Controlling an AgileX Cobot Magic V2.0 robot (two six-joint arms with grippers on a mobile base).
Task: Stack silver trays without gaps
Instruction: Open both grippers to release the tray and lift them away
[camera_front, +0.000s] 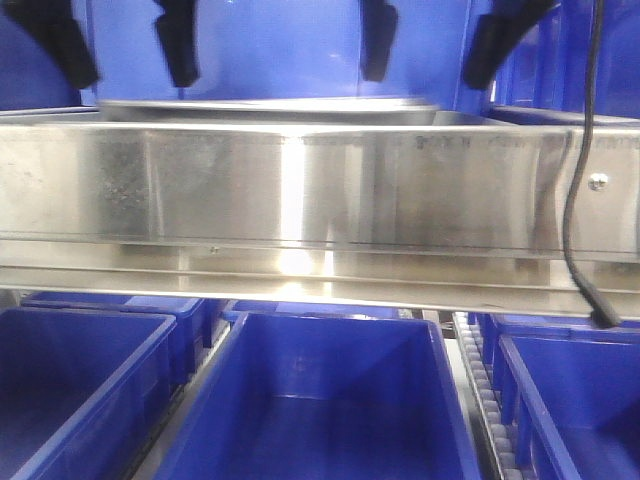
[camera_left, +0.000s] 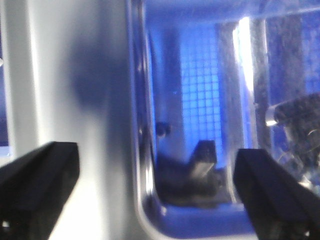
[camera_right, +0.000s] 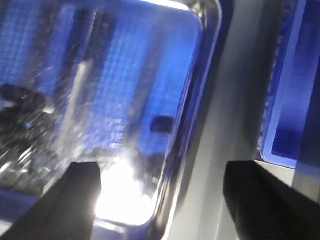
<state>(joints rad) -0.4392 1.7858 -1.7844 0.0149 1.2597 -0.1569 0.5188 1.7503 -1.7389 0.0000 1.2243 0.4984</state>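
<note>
A silver tray (camera_front: 270, 107) lies behind the steel front rail, and only its shiny front rim shows in the front view. Whether more trays lie under it I cannot tell. My left gripper (camera_front: 120, 45) hangs open above the tray's left end. In the left wrist view the left gripper (camera_left: 157, 200) has its fingers spread wide either side of the tray's left rim (camera_left: 142, 125), near a rounded corner. My right gripper (camera_front: 440, 40) is open over the right end. In the right wrist view the right gripper (camera_right: 160, 200) straddles the right rim (camera_right: 200, 100). Neither gripper holds anything.
A broad brushed-steel rail (camera_front: 320, 190) crosses the front view and hides the tray's body. Blue plastic bins (camera_front: 330, 400) stand on the level below, with more blue bins behind the tray. A black cable (camera_front: 580, 200) hangs at the right. Another blue bin (camera_right: 295, 100) sits right of the tray.
</note>
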